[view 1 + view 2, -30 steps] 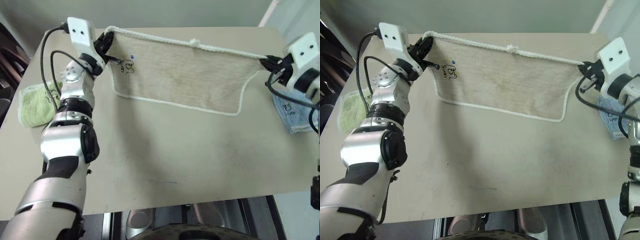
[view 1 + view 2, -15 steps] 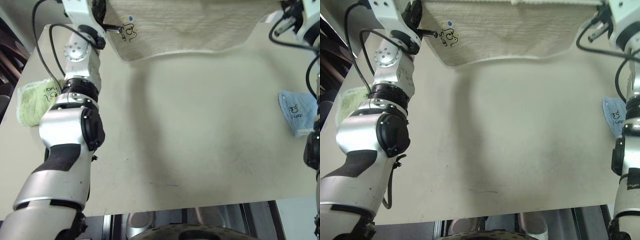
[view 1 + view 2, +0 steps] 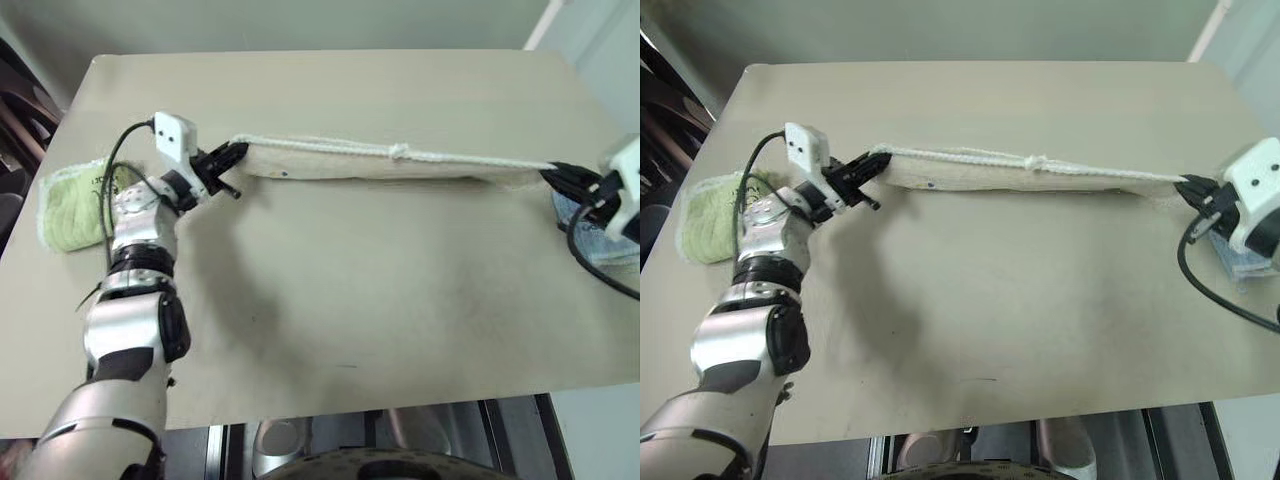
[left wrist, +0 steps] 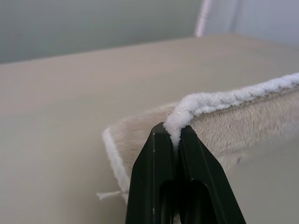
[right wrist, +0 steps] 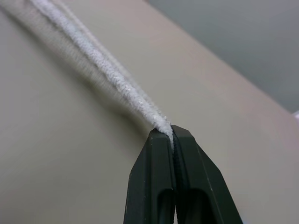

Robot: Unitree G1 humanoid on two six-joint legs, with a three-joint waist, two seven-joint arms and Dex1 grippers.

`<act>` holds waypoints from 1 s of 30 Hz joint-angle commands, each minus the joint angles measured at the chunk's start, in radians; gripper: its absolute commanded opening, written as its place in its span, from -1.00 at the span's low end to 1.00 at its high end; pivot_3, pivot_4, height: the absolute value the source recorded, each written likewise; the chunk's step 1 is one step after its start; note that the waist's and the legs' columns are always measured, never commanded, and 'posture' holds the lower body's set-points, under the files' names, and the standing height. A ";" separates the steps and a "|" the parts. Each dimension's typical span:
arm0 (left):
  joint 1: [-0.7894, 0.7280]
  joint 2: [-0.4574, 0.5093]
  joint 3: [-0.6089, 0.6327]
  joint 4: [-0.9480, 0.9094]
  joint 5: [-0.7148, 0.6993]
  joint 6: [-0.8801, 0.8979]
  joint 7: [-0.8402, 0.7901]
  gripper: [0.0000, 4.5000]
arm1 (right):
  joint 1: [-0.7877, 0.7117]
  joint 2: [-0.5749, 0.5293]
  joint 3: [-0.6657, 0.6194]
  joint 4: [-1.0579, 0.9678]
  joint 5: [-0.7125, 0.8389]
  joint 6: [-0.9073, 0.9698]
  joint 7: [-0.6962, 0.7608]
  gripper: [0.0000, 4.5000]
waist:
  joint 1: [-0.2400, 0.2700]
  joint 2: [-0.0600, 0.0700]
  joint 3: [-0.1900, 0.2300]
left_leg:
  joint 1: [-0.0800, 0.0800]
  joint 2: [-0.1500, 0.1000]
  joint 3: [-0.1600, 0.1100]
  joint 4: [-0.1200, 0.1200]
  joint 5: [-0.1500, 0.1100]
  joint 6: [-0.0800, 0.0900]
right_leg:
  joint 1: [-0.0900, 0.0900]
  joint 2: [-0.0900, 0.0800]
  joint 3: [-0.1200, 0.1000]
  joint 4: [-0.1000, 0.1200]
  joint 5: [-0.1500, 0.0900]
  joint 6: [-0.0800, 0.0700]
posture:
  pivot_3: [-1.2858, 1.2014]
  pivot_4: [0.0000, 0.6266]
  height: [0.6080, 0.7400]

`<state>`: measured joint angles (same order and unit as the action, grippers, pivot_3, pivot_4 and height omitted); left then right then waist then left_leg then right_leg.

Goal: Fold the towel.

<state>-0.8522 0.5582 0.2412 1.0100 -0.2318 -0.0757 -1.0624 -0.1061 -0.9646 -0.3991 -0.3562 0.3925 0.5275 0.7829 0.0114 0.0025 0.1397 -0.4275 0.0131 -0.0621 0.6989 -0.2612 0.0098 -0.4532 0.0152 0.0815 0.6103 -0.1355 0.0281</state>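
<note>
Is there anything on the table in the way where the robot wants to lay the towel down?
Nothing visible. The towel hangs stretched between the left gripper and right gripper, both shut on its corded edge. The table under and in front of it is bare. The green towel and blue towel lie off to the sides.

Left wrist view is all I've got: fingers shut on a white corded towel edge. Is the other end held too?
Observer: Yes. The right gripper is shut on the far corner of the towel, so it stretches between the two grippers.
Operator: Is the towel hanging free or down on the table?
Observer: Its lower part rests on the table; the corded edge is held just above it.
Operator: Anything near the left gripper?
Observer: A folded green towel lies beside the left gripper, at the table's left edge.
Operator: And on the right?
Observer: A folded blue towel lies partly under the right gripper.
</note>
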 commanded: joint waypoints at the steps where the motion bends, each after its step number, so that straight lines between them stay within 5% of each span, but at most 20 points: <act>1: 0.077 0.078 0.000 -0.167 -0.041 0.152 -0.065 -0.98 | 0.112 -0.042 -0.121 -0.089 0.037 0.068 0.071 -1.00 | -0.002 0.000 0.000 | 0.001 0.000 0.000 0.001 0.000 0.000 | 0.002 0.000 0.001 0.000 0.000 -0.001 | 0.03 -0.52 1.00; 8: 0.250 0.175 -0.028 -0.529 -0.117 0.436 -0.152 -0.98 | 0.265 -0.066 -0.147 -0.132 0.014 0.079 0.132 -1.00 | -0.006 -0.001 0.000 | 0.012 -0.001 -0.001 0.002 0.006 0.004 | 0.015 0.000 0.002 -0.001 -0.001 0.008 | 0.03 -0.52 1.00; 16: 0.517 0.342 -0.032 -0.897 -0.225 0.695 -0.230 -0.98 | 0.383 -0.073 -0.129 -0.145 -0.026 0.017 0.191 -1.00 | -0.008 -0.001 0.000 | 0.008 -0.001 -0.003 -0.001 0.002 -0.003 | 0.007 0.001 0.002 0.000 -0.005 0.005 | 0.03 -0.52 1.00; 23: 0.696 0.467 0.004 -1.014 -0.289 0.784 -0.270 -0.98 | 0.473 -0.095 -0.139 -0.139 -0.041 -0.051 0.298 -1.00 | -0.008 -0.001 0.000 | 0.008 0.000 -0.004 -0.002 -0.003 -0.007 | 0.004 0.002 0.002 0.003 -0.007 -0.007 | 0.03 -0.52 1.00; 26: 0.710 0.465 -0.011 -0.997 -0.268 0.734 -0.246 -0.98 | 0.479 -0.094 -0.147 -0.141 -0.021 -0.061 0.331 -1.00 | -0.006 0.000 0.000 | 0.008 0.000 -0.005 -0.003 -0.004 -0.007 | 0.004 0.002 0.002 0.003 -0.008 -0.008 | 0.03 -0.52 1.00; 30: 0.569 0.327 0.006 -0.871 -0.266 0.656 -0.103 -0.98 | 0.388 -0.082 -0.091 -0.107 -0.012 -0.052 0.298 -1.00 | -0.004 0.001 -0.001 | 0.008 -0.001 -0.006 -0.002 -0.004 -0.007 | 0.005 0.002 0.002 0.004 -0.007 -0.009 | 0.03 -0.52 1.00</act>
<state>-0.2463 0.9003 0.2055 0.1024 -0.4999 0.6201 -1.2188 0.3080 -1.0433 -0.4812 -0.4707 0.3698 0.4772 1.0975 0.0074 0.0031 0.1385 -0.4192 0.0124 -0.0677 0.6973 -0.2645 0.0035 -0.4481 0.0170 0.0838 0.6144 -0.1429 0.0187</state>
